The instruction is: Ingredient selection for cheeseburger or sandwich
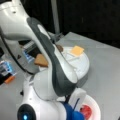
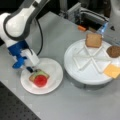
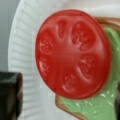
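the tool (image 2: 29,68) hangs just beside the red round tomato disc (image 2: 40,80) topping the stack; its opening i cannot tell, so any lift should go straight up.

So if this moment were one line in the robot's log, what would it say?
gripper: over paper plate, beside stack | stack: toast, lettuce, tomato on top | tray: toast, patty, cheese remain
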